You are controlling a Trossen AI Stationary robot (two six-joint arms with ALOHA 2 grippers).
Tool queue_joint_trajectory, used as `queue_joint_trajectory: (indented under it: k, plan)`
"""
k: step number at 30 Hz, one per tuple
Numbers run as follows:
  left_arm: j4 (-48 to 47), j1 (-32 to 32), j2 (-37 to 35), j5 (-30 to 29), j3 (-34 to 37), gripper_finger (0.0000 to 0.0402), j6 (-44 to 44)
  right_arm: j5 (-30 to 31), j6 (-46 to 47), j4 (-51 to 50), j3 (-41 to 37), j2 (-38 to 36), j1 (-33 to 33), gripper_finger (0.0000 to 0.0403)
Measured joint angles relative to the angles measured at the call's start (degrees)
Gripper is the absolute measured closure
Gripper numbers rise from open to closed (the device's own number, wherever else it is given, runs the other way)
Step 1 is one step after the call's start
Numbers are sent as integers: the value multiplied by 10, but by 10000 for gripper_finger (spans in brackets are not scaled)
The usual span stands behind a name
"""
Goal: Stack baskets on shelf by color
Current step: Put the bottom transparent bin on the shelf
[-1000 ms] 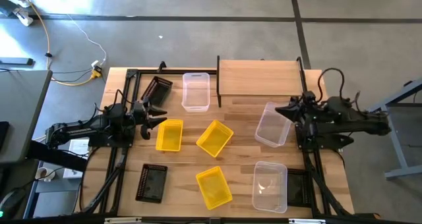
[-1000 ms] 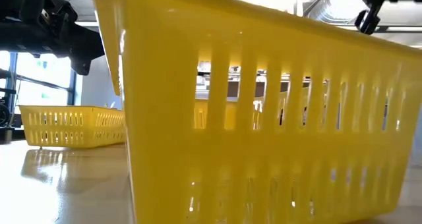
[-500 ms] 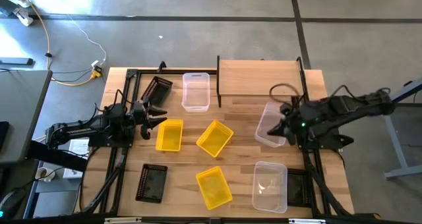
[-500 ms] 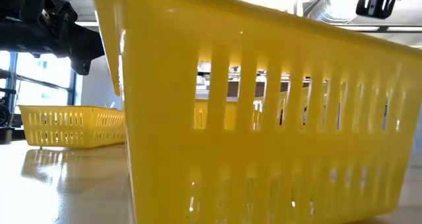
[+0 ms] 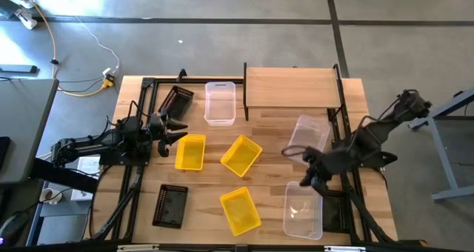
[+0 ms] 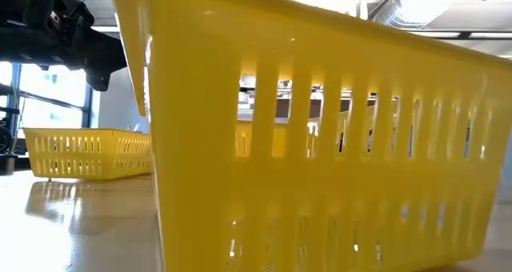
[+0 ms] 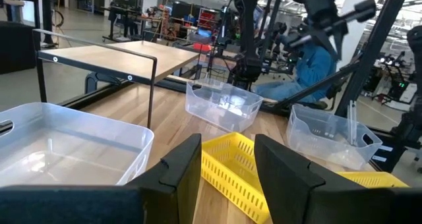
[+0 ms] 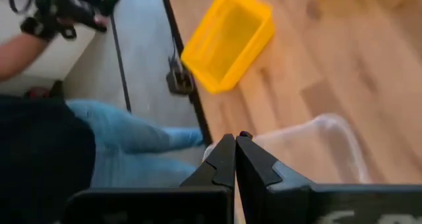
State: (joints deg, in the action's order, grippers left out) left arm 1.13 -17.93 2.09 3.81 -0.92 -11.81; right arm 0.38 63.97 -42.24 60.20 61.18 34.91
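Bright, even daylight; glare on the floor (image 5: 133, 7) at upper left, right wrist view motion-blurred.

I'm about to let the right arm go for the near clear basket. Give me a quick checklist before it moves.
1. Right gripper over the near clear basket: ok, above its far rim.
2. Right fingers open for a grasp: not ok, shut.
3. Basket empty: ok.
4. Shelf free for stacking: ok, nothing on it.
5. Left gripper out of the way: ok, open, empty, beside a yellow basket.
6. Person at the table edge: cannot tell how close.
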Motion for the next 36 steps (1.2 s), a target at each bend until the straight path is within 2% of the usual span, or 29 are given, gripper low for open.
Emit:
queue_joint_trajectory:
  k: [10,15,18,21,25,28,31,36]
  plan:
    - [0,0,0,0,0,271,-4,-49,72,4,18,69,66,402]
    - [0,0,0,0,0,271,-53,-51,83,34,20,92,83,399]
    - [0,0,0,0,0,271,-100,-51,82,62,20,106,92,379]
    - [0,0,0,0,0,271,-135,-51,82,81,20,120,103,341]
    - [0,0,0,0,0,270,-162,-51,81,82,20,141,121,285]
    - [0,0,0,0,0,270,-167,-51,77,82,20,160,135,258]
    - [0,0,0,0,0,270,-167,-51,77,83,20,180,147,246]
    - [0,0,0,0,0,270,-175,-51,76,95,20,219,168,251]
